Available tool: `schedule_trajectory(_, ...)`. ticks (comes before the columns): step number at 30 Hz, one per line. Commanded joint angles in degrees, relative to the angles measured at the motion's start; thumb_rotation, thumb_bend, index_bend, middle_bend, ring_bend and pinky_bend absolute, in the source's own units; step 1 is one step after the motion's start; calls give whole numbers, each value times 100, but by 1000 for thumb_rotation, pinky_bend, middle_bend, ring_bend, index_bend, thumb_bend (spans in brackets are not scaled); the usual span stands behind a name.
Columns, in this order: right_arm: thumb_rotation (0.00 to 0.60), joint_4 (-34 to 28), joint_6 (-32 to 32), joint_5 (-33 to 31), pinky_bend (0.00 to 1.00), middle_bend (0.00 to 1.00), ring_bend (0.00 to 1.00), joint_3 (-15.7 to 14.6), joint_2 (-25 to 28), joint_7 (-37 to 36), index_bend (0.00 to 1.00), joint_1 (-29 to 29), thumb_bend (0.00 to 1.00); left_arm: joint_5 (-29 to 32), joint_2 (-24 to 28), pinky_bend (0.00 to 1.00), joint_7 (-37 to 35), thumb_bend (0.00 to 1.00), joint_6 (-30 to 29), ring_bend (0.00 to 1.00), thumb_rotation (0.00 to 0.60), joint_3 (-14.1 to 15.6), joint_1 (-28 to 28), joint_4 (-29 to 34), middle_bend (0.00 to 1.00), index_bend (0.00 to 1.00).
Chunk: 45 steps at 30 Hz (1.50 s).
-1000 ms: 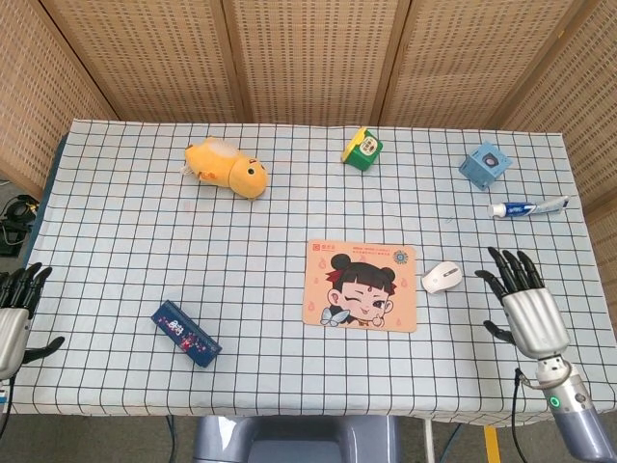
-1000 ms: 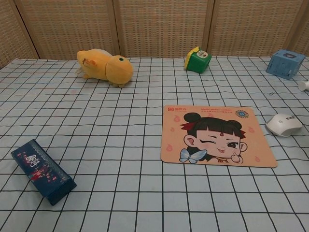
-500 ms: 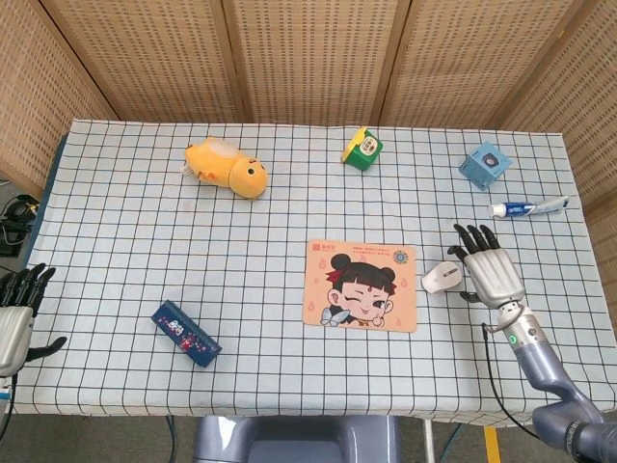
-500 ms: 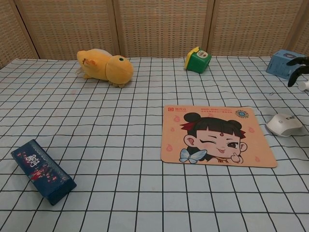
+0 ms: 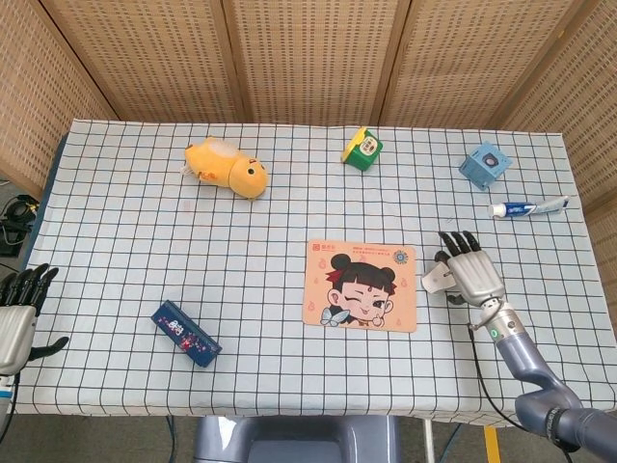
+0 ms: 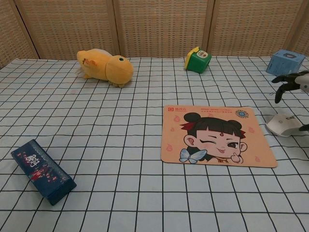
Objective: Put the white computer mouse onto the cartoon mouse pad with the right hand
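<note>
The white computer mouse (image 5: 437, 278) (image 6: 284, 124) lies on the checked cloth just right of the cartoon mouse pad (image 5: 361, 285) (image 6: 216, 136). My right hand (image 5: 471, 268) (image 6: 292, 83) hovers over the mouse with its fingers spread, covering only its right part in the head view; the chest view shows a gap between fingertips and mouse. It holds nothing. My left hand (image 5: 16, 311) hangs open off the table's left front corner, out of the chest view.
A yellow plush toy (image 5: 228, 168) and a green cube (image 5: 362, 149) sit at the back, a blue cube (image 5: 484, 164) and a toothpaste tube (image 5: 526, 206) at the back right. A dark blue box (image 5: 185, 333) lies front left.
My right hand has moved left and forward from the table's right front edge to a spot directly over the white mouse. The mouse and the left hand have stayed put.
</note>
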<state>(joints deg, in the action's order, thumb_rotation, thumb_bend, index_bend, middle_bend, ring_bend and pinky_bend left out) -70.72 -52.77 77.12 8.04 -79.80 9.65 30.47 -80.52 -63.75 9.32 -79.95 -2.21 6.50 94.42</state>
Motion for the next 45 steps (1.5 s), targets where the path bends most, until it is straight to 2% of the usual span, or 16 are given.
schedule_trajectory(1, 600, 68, 1, 25, 0, 80, 0, -27, -57, -19, 284, 34, 156, 6, 0, 0, -12, 43, 2, 0, 600, -1, 1, 0, 0, 0)
schedule_trajectory(16, 600, 847, 281, -91, 41, 140, 13, -151, -530, -171, 335, 241, 157, 51, -40, 0, 5, 42, 87, 0, 600, 6, 48, -36, 0, 0)
schedule_trajectory(28, 600, 1348, 424, -74, 116, 185, 57, -196, -867, -304, 400, 401, 174, 125, -61, 0, 6, 42, 180, 0, 600, 2, 89, -70, 0, 0)
schedule_trajectory(31, 600, 1469, 401, -49, 177, 242, 121, -208, -955, -387, 458, 407, 201, 139, -63, 0, -4, 42, 191, 0, 600, -3, 97, -78, 0, 0)
schedule_trajectory(36, 600, 1801, -146, 280, 504, 532, 445, -252, -1181, -755, 695, 339, 267, 138, -73, 0, -19, 43, 178, 0, 600, -6, 98, -89, 0, 0)
schedule_trajectory(38, 600, 1886, -338, 434, 566, 591, 512, -291, -1205, -908, 754, 326, 280, 129, -79, 0, -22, 43, 170, 0, 600, -4, 98, -95, 0, 0)
schedule_trajectory(45, 600, 1612, -824, 794, 597, 615, 541, -302, -997, -757, 784, 401, 281, 108, -119, 0, -72, 42, 126, 0, 600, -19, 97, -138, 0, 0)
